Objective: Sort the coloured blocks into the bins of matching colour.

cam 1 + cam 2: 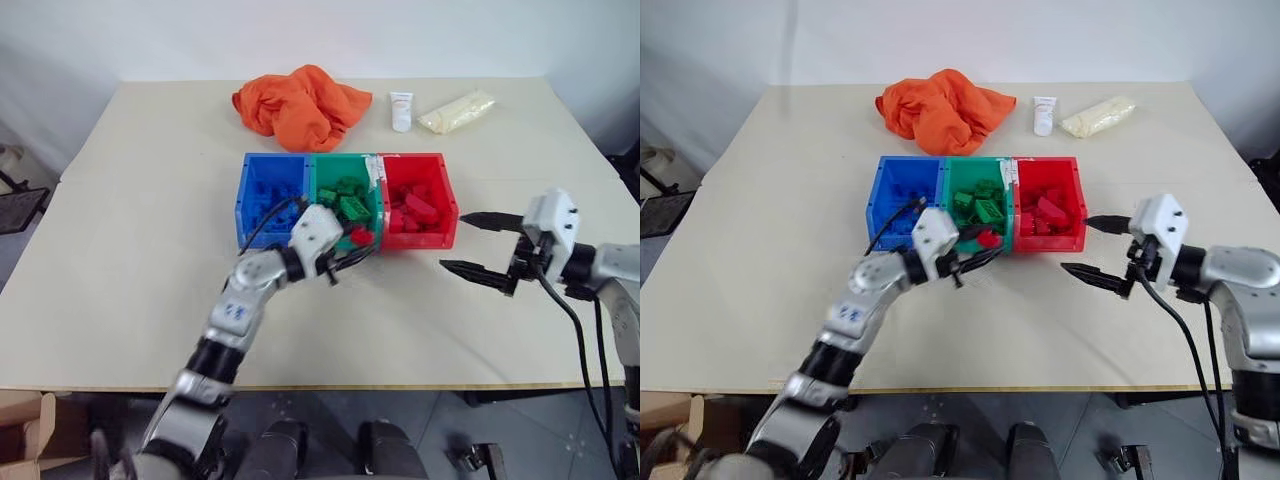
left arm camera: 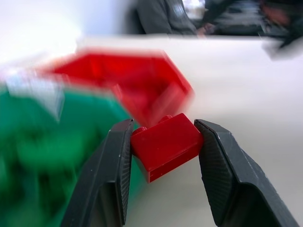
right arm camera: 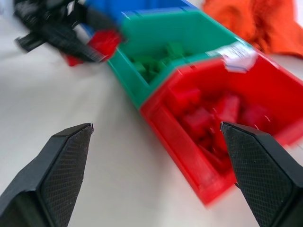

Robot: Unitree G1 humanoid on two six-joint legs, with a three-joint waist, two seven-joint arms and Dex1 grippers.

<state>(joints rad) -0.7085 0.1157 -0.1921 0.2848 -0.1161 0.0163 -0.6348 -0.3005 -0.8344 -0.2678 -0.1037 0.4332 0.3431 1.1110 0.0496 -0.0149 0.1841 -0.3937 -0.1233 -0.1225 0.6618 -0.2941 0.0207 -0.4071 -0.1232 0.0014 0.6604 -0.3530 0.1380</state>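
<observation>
On the beige table point(image 1: 120, 250), the left gripper point(image 2: 163, 146) clenches a small red studded plastic brick point(image 2: 165, 144) at the green plastic bin's point(image 1: 345, 170) six o'clock; the right gripper point(image 1: 480, 245), at the red plastic bin's point(image 1: 445, 215) four o'clock, gapes empty.

My arms are silver-grey metal segments with black joint bands, each ending in a white boxy wrist housing; a small blue marking sits on my left forearm. Thin black cables loop loose off both wrists. My left gripper point(image 2: 163, 161) and right gripper point(image 3: 156, 165) each have two black tapered plastic fingers point(image 2: 111, 179) with cross-hatched textured pads.
</observation>
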